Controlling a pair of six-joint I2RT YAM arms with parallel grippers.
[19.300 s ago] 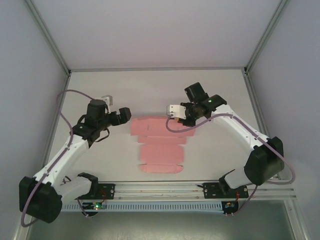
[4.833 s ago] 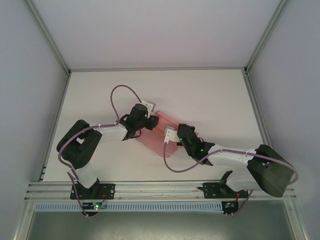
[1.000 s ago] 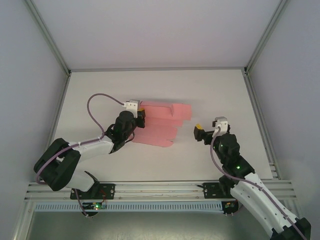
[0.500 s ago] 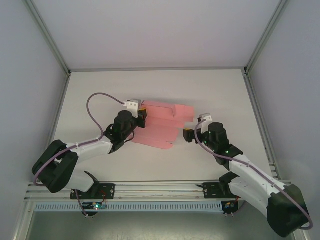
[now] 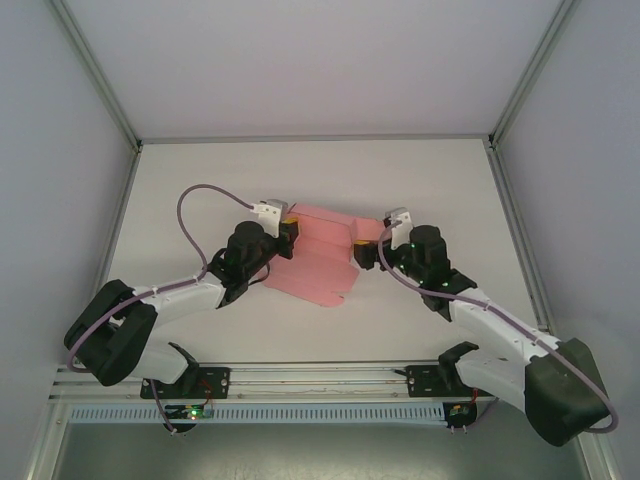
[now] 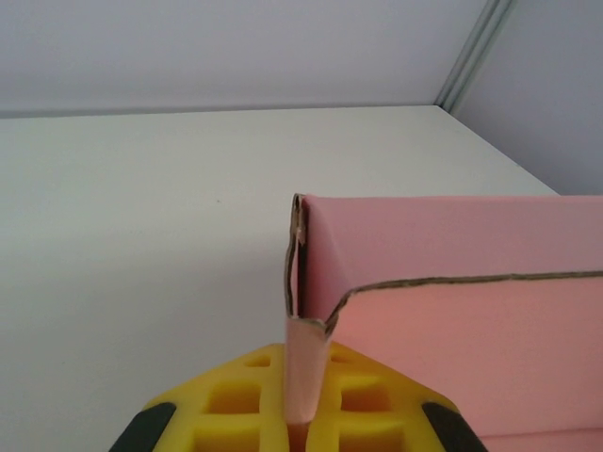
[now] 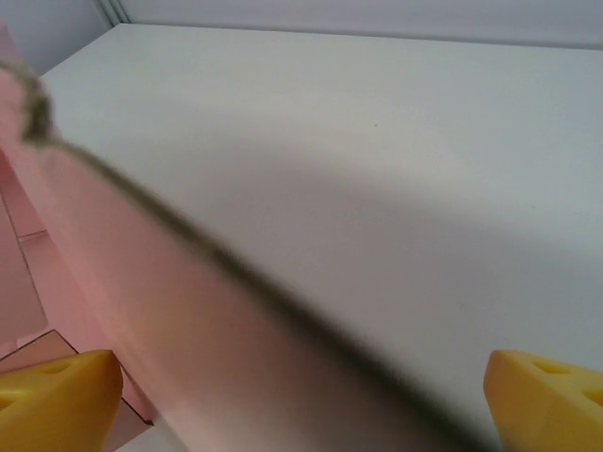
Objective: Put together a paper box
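Observation:
The pink paper box (image 5: 318, 262) lies partly folded at the table's middle, its far panel standing up. My left gripper (image 5: 288, 222) is at its left end, shut on a thin upright flap (image 6: 306, 363) between the yellow fingers (image 6: 226, 405). The raised pink wall (image 6: 452, 273) runs off to the right in the left wrist view. My right gripper (image 5: 377, 240) is at the box's right end and open. Its yellow fingertips (image 7: 57, 391) stand wide apart with a blurred pink panel (image 7: 141, 301) reaching in between them.
The white table (image 5: 200, 190) is ringed by grey walls and aluminium posts (image 5: 95, 80). A metal rail (image 5: 320, 375) runs along the near edge between the arm bases. Purple cables (image 5: 200, 195) loop above both arms.
My right arm has swung left from the table's right side until its open fingers reach the box's right end. The left gripper has kept hold of the flap.

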